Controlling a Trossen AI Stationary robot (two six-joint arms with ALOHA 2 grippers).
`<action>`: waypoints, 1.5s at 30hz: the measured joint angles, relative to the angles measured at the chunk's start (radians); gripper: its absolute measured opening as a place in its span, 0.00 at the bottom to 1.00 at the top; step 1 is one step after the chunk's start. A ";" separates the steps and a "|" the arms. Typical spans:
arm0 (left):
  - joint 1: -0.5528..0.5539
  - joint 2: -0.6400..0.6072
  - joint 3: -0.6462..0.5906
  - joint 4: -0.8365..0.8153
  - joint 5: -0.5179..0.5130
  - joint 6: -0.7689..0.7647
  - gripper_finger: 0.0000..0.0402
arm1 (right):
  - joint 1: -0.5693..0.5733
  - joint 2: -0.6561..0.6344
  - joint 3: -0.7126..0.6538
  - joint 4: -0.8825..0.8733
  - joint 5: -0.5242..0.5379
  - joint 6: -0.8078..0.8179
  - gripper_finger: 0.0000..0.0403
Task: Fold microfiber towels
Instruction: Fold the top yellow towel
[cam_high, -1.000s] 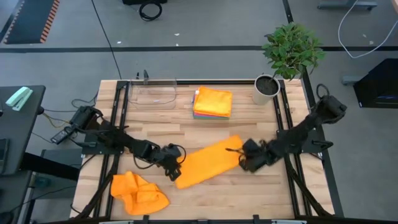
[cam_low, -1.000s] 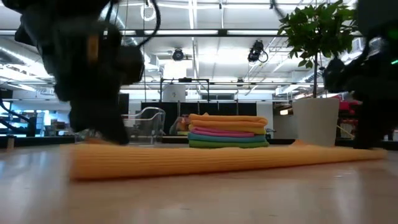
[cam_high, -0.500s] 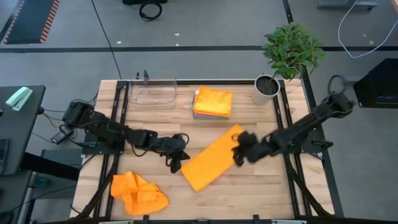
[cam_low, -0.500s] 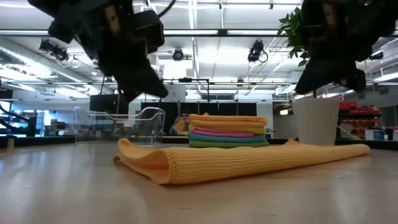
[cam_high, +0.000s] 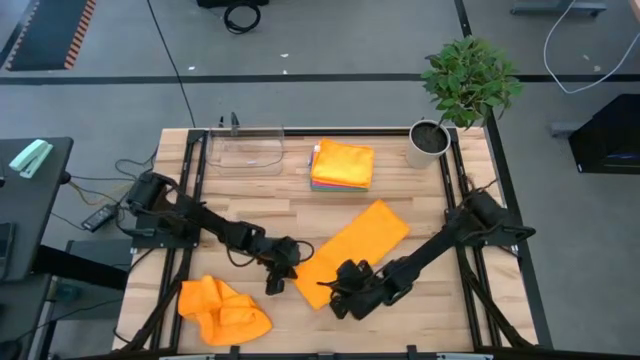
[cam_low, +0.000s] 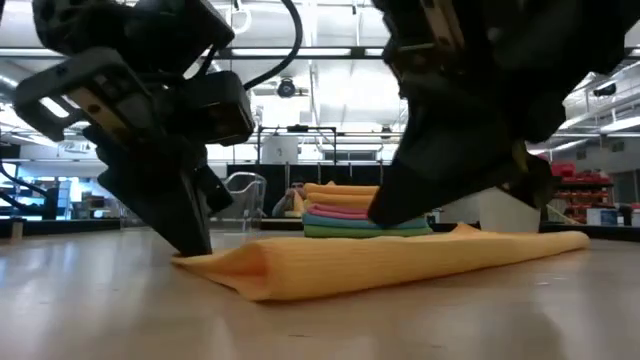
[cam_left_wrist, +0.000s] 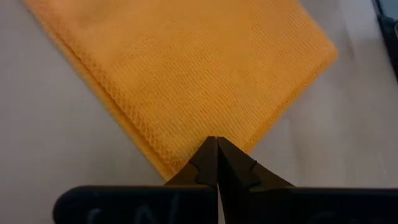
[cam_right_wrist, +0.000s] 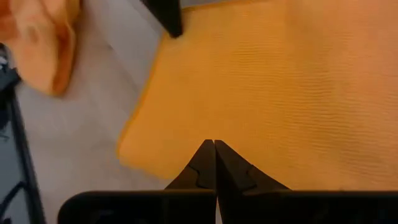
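High view: both arms' closed, empty fingers flank the folded orange towel's near end.

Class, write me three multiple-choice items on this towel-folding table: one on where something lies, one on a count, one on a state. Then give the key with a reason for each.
1. Where does the crumpled orange towel lie?
A. Near the table's front left corner
B. Inside the clear tray
C. On top of the stack

2. How many orange towels lie apart from the stack of folded towels?
A. One
B. Two
C. Four

3. How are the fingers of the left gripper?
A. Wide open
B. Shut
C. Clamped on the plant pot

Key: 1 A, the high view shows it by the front left corner, apart from the clear tray. 2 B, the crumpled one and the flat orange towel at mid-table. 3 B, the left wrist view shows the two tips pressed together at the flat towel's edge.
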 joint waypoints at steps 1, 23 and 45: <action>-0.009 0.011 0.000 0.017 0.002 -0.010 0.02 | -0.001 0.014 0.011 0.002 -0.003 0.003 0.00; -0.149 0.100 0.298 0.115 -0.174 0.343 0.15 | 0.249 -0.204 -0.023 -0.469 -0.142 0.039 0.00; -0.180 0.265 0.482 -0.219 -0.124 0.956 0.52 | 0.382 -0.192 -0.059 -0.216 0.024 0.193 0.02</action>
